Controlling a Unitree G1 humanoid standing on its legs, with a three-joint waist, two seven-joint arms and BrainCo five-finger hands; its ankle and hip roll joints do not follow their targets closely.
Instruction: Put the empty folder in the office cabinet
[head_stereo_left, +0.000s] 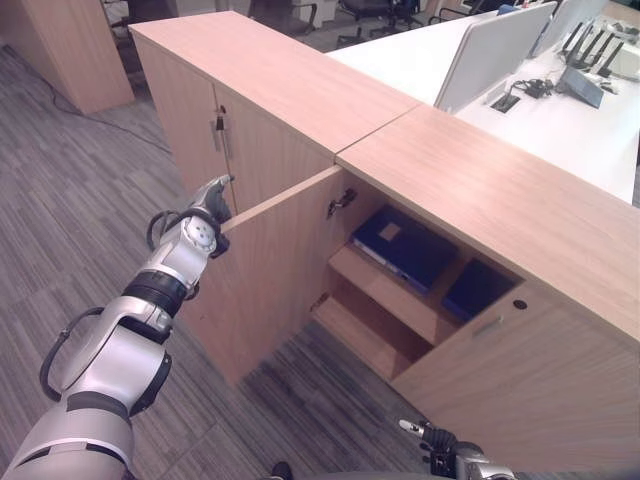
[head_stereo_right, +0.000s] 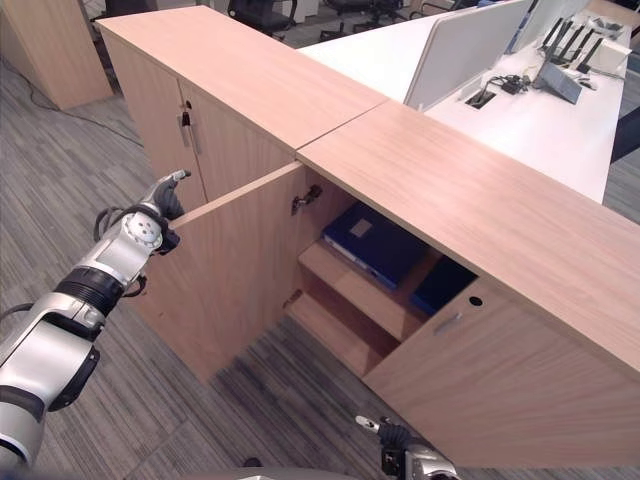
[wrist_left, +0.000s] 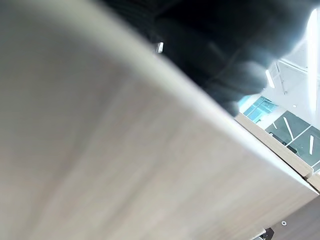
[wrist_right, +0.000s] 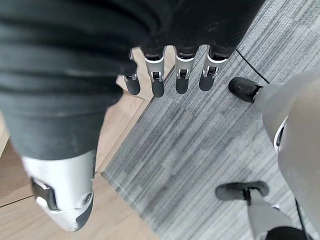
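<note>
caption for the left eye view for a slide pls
Left hand at the top edge of the open cabinet door, blue folder lying on the upper shelf inside.

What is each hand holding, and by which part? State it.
Left hand is at the open cabinet door's top outer edge; its grip cannot be told. Right hand hangs open over the carpet, holding nothing.

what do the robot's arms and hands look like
The left arm is silver-grey with rounded segments, black ribbed bands at the joints and a round silver disc near the wrist. The left hand is small, grey and dark. The right hand has a dark ribbed cover, a row of silver fingers with dark rounded tips, and a silver thumb set apart.
</note>
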